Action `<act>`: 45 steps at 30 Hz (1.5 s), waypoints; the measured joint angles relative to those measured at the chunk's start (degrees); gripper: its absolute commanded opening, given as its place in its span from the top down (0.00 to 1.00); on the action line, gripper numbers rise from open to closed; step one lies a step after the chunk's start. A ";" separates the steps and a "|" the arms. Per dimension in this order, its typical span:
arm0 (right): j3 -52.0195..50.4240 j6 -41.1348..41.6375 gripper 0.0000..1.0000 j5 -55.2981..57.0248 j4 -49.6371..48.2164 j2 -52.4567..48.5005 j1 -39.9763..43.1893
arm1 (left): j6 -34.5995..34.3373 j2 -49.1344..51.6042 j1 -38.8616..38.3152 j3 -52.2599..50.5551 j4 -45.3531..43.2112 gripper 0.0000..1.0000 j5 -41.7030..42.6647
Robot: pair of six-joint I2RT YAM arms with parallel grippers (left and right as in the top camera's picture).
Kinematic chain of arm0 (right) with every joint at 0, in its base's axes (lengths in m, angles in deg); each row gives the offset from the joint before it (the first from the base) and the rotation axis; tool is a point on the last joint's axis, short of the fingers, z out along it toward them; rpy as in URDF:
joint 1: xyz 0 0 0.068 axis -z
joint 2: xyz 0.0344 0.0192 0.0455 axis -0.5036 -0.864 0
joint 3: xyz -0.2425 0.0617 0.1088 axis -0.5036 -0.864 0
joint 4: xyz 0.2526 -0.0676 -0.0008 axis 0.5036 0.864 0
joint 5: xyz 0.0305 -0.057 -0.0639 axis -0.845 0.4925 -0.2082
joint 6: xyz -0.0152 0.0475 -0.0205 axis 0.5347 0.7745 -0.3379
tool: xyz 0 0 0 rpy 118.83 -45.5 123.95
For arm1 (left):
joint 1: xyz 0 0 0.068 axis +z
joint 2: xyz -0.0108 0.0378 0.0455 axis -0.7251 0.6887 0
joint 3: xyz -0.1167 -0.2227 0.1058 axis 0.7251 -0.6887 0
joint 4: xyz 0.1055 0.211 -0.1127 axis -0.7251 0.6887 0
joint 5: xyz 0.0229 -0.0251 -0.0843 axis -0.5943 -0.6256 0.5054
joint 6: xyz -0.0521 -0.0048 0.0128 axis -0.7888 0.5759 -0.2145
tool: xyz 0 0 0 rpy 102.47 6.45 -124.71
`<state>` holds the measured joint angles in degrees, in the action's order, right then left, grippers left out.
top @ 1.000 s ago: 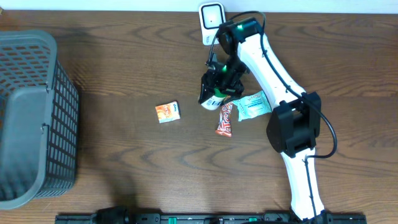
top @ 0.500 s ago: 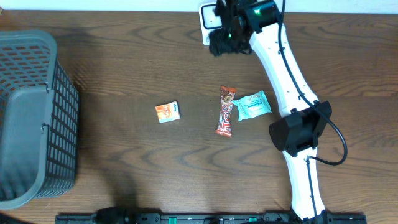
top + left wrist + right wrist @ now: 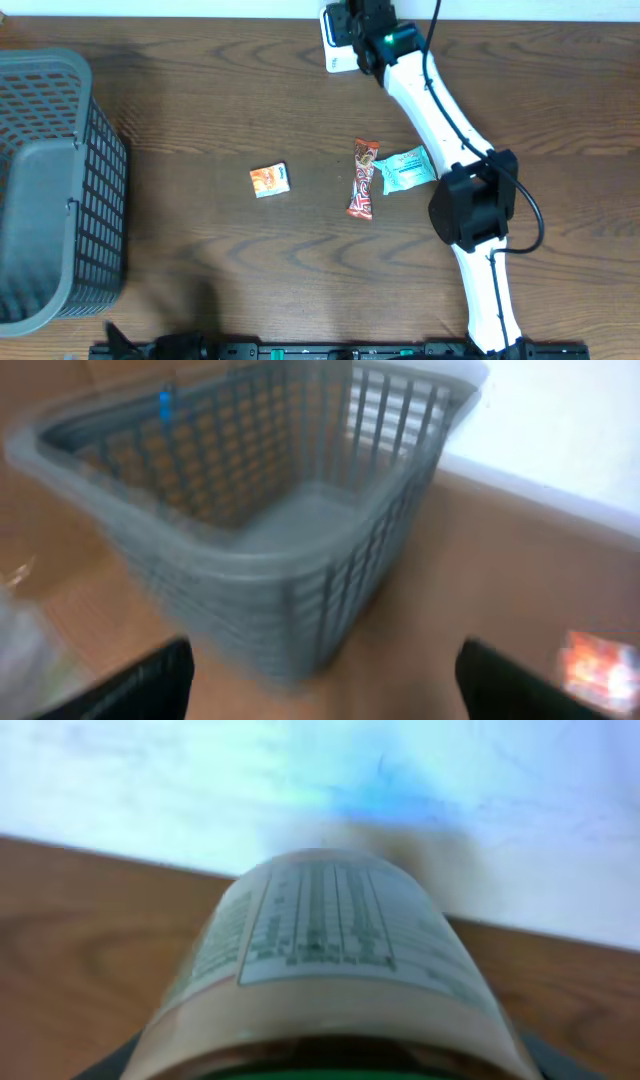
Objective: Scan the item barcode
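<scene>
At the far edge of the table (image 3: 180, 110), grips labelled bottle (image 3: 330, 940) in right gripper (image 3: 358, 24), jaws clamped round it, long axis pointing out toward white scanner (image 3: 333, 55) just beyond, with left gripper (image 3: 320, 685) released, empty, facing basket (image 3: 300, 610).

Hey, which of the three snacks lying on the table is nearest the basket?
The small orange box; the red bar and green packet lie farther off.

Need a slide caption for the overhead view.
Right arm holds a labelled bottle at the white scanner; snack bar, teal packet, orange box and grey basket wait on the table.
</scene>
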<state>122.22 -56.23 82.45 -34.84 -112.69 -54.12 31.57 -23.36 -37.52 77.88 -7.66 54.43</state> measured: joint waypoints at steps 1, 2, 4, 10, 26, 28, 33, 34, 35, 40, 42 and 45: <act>-2.47 -0.26 0.55 0.74 -4.81 -0.07 0.00 | 0.07 -0.02 0.00 0.00 6.01 0.16 0.15; -4.44 -0.66 0.54 1.22 -9.22 -0.13 0.00 | -0.02 -0.02 0.00 -0.07 9.84 0.16 0.13; -7.65 -1.55 0.52 2.01 -15.80 -0.20 0.00 | 0.00 -0.02 0.00 -0.07 15.87 0.16 -0.04; -12.94 -6.58 0.52 3.19 -28.33 -1.33 0.00 | 0.02 -0.02 0.00 -0.02 19.89 0.16 -0.13; -13.86 -23.26 0.53 8.04 -30.58 -8.37 -0.17 | 0.02 -0.02 0.00 -0.02 19.91 0.16 -0.13; -13.86 -24.70 0.53 10.16 -30.47 -8.37 -0.31 | 0.02 -0.02 0.00 -0.02 19.91 0.16 -0.13; -13.86 -28.76 0.56 15.21 -25.62 -7.98 -1.09 | 0.02 -0.02 0.00 -0.02 19.91 0.16 -0.13; -13.86 -29.38 0.53 15.93 -23.21 -7.58 -1.38 | 0.02 -0.02 0.00 -0.02 19.91 0.16 -0.13; -13.88 -29.83 0.52 16.81 -20.59 -7.04 -1.60 | 0.02 -0.02 0.00 -0.02 19.91 0.16 -0.15; -13.99 -29.20 0.52 21.64 -7.93 -0.92 -1.79 | 0.02 -0.02 0.00 -0.02 19.91 0.16 -0.13; -13.97 -27.30 0.51 23.19 -2.95 2.25 -1.22 | 0.02 -0.02 0.00 -0.02 19.91 0.16 -0.13; -13.79 -21.55 0.52 24.70 6.84 7.96 0.98 | 0.02 -0.02 0.00 -0.02 19.91 0.16 -0.15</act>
<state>108.43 -77.78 107.15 -27.99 -104.74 -53.13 31.59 -23.38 -37.52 77.85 12.26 54.28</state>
